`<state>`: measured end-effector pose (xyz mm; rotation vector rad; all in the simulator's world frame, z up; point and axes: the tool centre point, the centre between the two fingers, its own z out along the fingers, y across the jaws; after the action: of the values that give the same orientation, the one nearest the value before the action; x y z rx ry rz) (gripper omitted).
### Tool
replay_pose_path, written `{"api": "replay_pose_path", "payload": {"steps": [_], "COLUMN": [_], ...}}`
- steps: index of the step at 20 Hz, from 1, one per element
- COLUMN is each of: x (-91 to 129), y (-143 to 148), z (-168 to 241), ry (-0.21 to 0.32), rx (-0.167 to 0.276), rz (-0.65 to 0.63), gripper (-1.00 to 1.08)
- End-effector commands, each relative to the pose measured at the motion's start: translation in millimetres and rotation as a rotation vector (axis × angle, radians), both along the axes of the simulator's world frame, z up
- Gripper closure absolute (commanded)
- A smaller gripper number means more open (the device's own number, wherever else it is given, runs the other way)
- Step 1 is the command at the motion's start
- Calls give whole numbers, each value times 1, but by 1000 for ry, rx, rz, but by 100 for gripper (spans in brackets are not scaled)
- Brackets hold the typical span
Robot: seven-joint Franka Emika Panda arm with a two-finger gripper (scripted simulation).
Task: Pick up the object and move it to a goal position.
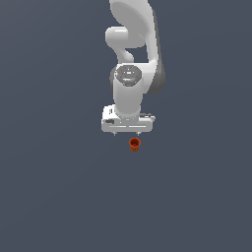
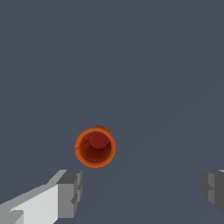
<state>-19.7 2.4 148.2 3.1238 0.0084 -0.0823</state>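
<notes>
The small orange-red cup (image 1: 134,143) is seen standing upright on the plain grey floor (image 1: 54,197), just past the claw (image 1: 127,133) and apart from it, at about five o'clock from the claw's middle in the exterior view. The claw is held released, its two fingers spread wide with nothing gripped between them. In the wrist view the cup (image 2: 95,147) is looked into from above: a hollow, darker red inside is shown, and nothing is held in it. One grey fingertip (image 2: 70,193) is seen close to the cup, the other well apart, a detail not made out from the exterior view, where only short tips are visible under the white arm (image 1: 133,59).
</notes>
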Motion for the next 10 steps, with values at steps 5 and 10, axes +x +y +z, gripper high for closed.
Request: {"api": "replay_pose_path", "payload": {"steps": [5,10], "x": [0,0], "y": [4,12], "z": [-1,-4], "ry": [-2,-6], "rx": [9,34], "rz": [-7,-20], "gripper": [-92,-92]}}
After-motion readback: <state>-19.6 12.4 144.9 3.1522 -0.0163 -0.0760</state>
